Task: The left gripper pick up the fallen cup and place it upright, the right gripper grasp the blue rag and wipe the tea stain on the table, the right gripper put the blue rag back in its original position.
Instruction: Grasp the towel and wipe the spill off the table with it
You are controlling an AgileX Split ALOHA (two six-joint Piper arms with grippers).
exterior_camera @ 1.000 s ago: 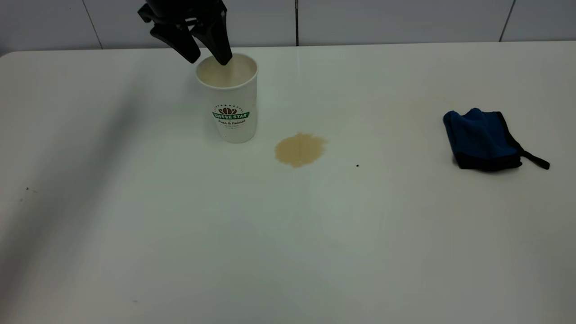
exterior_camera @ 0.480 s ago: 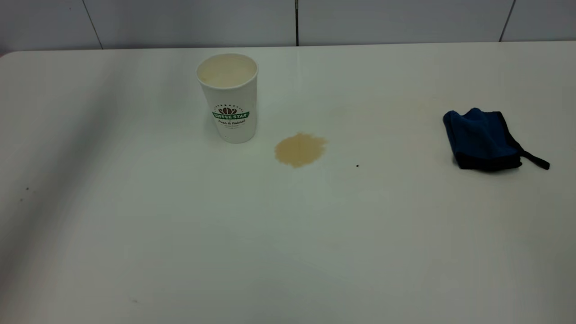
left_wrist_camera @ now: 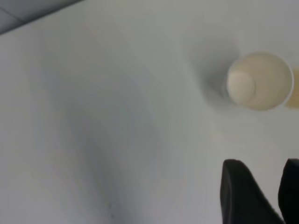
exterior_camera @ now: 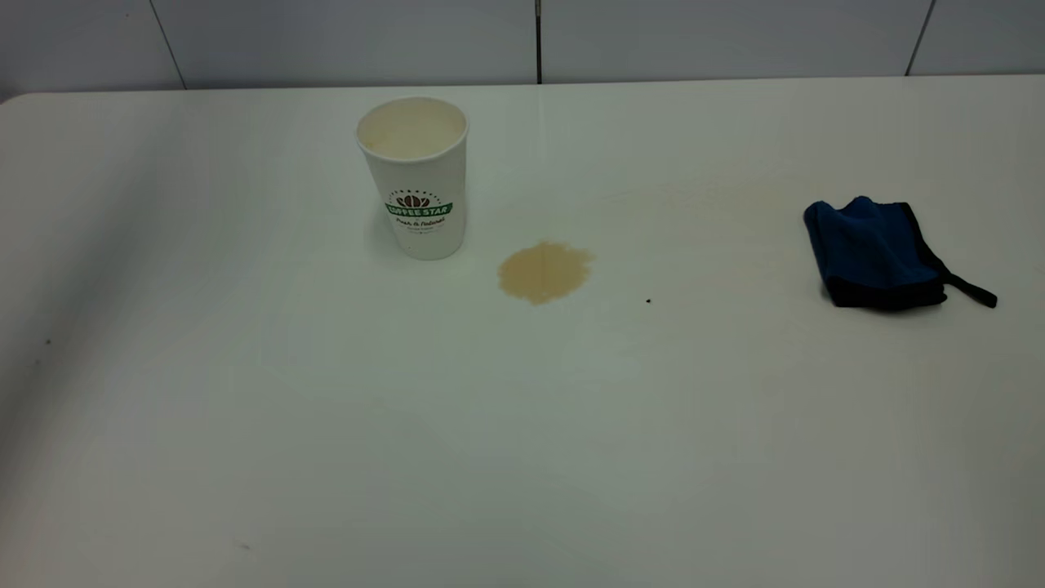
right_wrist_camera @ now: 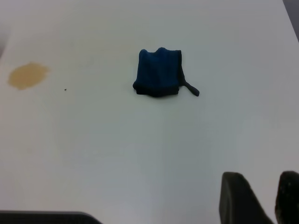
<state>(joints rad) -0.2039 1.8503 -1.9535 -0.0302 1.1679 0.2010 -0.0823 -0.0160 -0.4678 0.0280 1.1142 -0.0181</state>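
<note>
The left gripper (left_wrist_camera: 261,193), which hovered at the cup's rim a second ago, has lifted away, its fingers parted and empty. The cup (exterior_camera: 415,175) stands upright well below it, beside the tea stain (exterior_camera: 544,271). The right gripper (right_wrist_camera: 259,198), also spread, hangs well in front of the blue rag (right_wrist_camera: 159,73).

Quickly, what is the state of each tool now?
Left gripper: open, holding nothing.
Right gripper: open, holding nothing.

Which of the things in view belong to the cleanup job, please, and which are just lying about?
Belonging to the job:
cup, standing upright
tea stain
blue rag
table

Just lying about:
tiny black speck
</note>
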